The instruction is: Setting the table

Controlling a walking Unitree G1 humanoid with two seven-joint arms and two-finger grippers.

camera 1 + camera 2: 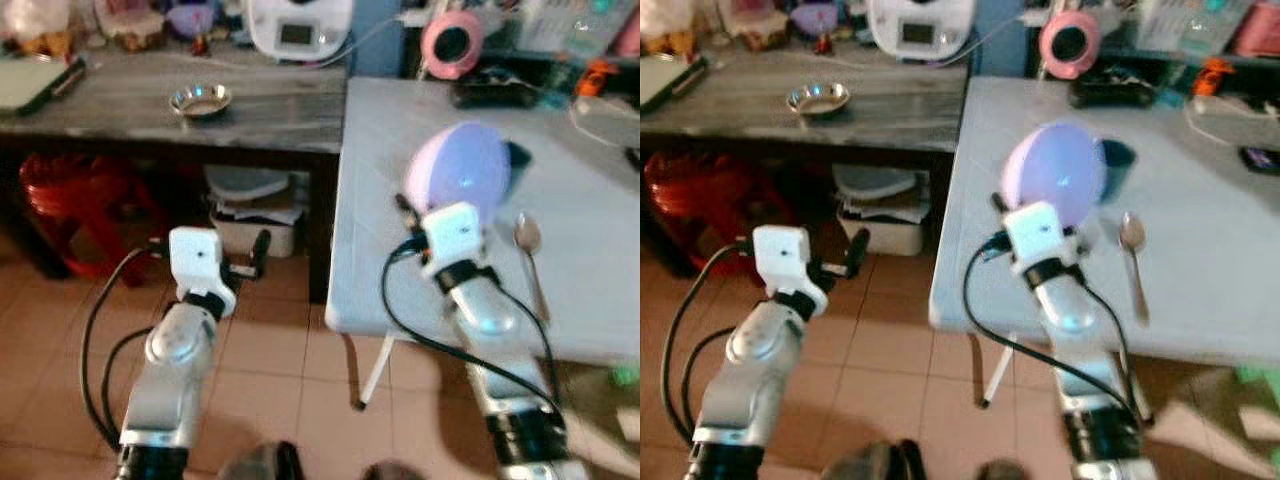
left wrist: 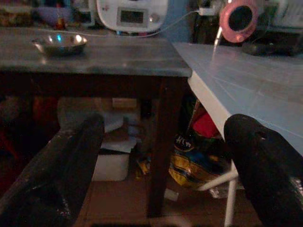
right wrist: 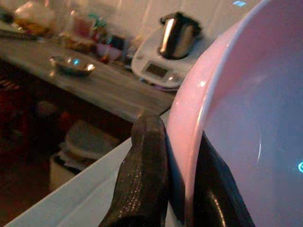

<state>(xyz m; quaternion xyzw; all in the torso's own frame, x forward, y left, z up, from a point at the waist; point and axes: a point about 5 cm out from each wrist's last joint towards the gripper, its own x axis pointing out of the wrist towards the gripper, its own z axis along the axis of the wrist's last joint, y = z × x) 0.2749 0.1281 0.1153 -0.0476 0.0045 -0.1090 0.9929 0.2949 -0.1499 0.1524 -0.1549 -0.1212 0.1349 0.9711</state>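
A pale lilac bowl [image 1: 458,167] is held tilted on edge above the white table [image 1: 590,300], near its left side. My right gripper [image 1: 420,212] is shut on the bowl's rim, which the right wrist view shows pinched between the two fingers [image 3: 144,175]. A metal spoon [image 1: 528,250] lies on the table just right of the bowl, and a dark teal cup [image 1: 1118,165] stands behind the bowl. My left gripper [image 1: 255,255] is open, held just above table height left of the table with nothing between its fingers [image 2: 61,165].
A dark wooden bench [image 1: 260,115] at the left carries a small steel bowl [image 1: 200,100] and a white appliance [image 1: 298,25]. Boxes [image 1: 255,215] and a red stool [image 1: 75,195] sit under it. A pink round object [image 1: 452,42] and dark items stand at the table's far edge.
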